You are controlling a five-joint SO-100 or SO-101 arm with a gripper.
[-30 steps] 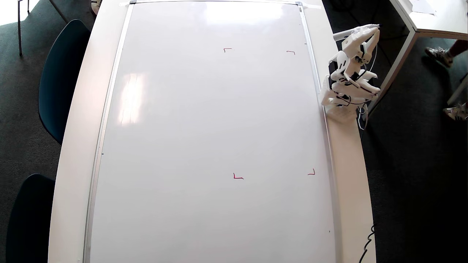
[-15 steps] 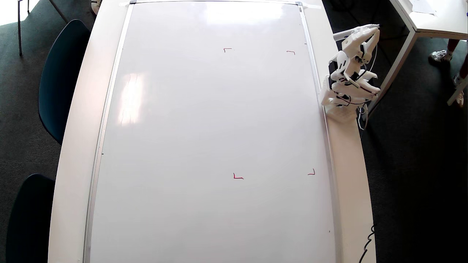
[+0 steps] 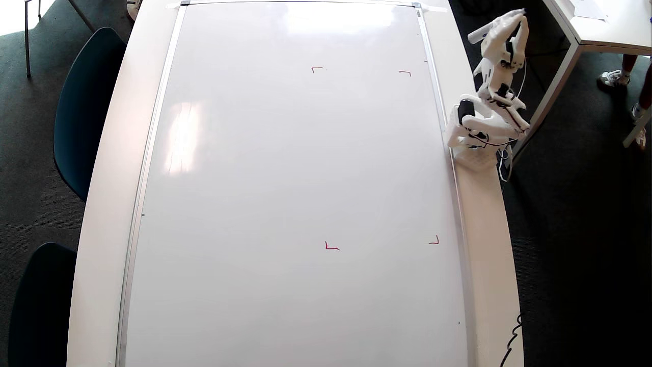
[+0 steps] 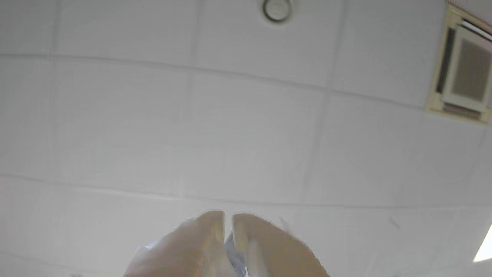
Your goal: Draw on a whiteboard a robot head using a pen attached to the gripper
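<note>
The whiteboard (image 3: 285,178) covers most of the table in the overhead view and carries only small red corner marks (image 3: 331,247); no robot head shows on it. The white arm stands at the board's right edge. Its gripper (image 3: 514,18) is raised beyond the table's right rim, off the board. The pen (image 3: 476,34) sticks out leftward from the claw as a slim white stick. The wrist view looks up at the ceiling; there the gripper (image 4: 228,223) has its fingers almost together, with a bluish part of the pen (image 4: 231,252) between them.
The arm's square base (image 3: 476,153) sits on the white table rim. Two dark chairs (image 3: 86,102) stand left of the table. Another table (image 3: 601,30) and a person's shoe (image 3: 614,79) are at the upper right. A black cable (image 3: 512,341) hangs at the lower right.
The gripper with the pen has lifted and swung toward the top of the overhead view, and the forearm has straightened. The person's feet at the right have shifted.
</note>
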